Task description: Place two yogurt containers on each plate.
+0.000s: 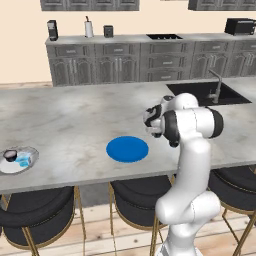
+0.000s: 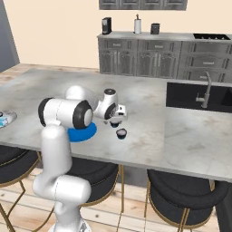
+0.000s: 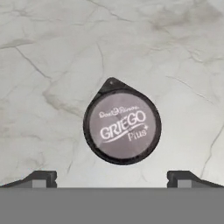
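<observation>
A dark round yogurt container with a pale "Griego" lid stands on the marble counter, straight below my open gripper, between and just ahead of the two fingertips and touching neither. From the right base it is the small cup under the gripper, right of the blue plate. The blue plate is bare. At the far left, the white plate carries a dark yogurt container and a light blue one.
A sink with a faucet is set into the island at the right. Black stools line the near edge of the counter. Grey cabinets with small appliances stand along the back wall.
</observation>
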You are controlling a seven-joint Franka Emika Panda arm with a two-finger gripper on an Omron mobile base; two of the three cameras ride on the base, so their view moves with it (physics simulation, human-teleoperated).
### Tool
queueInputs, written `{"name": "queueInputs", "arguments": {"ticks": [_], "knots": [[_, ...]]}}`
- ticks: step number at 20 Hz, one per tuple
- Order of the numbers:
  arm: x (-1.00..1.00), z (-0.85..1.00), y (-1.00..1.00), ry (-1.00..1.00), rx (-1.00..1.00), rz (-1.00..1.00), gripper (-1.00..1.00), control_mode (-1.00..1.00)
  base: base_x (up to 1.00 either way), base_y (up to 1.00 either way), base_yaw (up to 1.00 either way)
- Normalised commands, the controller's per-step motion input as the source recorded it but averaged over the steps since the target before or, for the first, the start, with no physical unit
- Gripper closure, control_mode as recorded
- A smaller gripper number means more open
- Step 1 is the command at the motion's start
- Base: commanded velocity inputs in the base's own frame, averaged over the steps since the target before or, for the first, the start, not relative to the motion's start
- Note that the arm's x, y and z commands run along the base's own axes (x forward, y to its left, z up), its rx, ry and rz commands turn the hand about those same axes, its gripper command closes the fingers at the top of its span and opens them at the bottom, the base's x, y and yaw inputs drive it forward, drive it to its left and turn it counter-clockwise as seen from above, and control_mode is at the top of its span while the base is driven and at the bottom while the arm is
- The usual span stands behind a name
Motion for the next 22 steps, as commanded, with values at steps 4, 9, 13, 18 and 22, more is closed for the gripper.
{"name": "queueInputs", "arguments": {"ticks": [4,9,13,18,22], "knots": [[0.24,-0.23,0.0,0.07,0.0,0.0,-1.0,-1.0,0.0,0.0,0.0],[0.33,-0.24,0.0,0.05,0.0,0.0,-1.0,-1.0,0.0,0.0,0.0],[0.39,-0.22,0.0,0.06,0.0,0.0,-1.0,-1.0,0.0,0.0,0.0],[0.23,-0.12,0.0,0.03,0.0,0.0,1.0,-1.0,0.0,0.0,0.0],[0.11,-0.07,0.0,0.0,0.0,0.0,1.0,-1.0,0.0,0.0,0.0]]}}
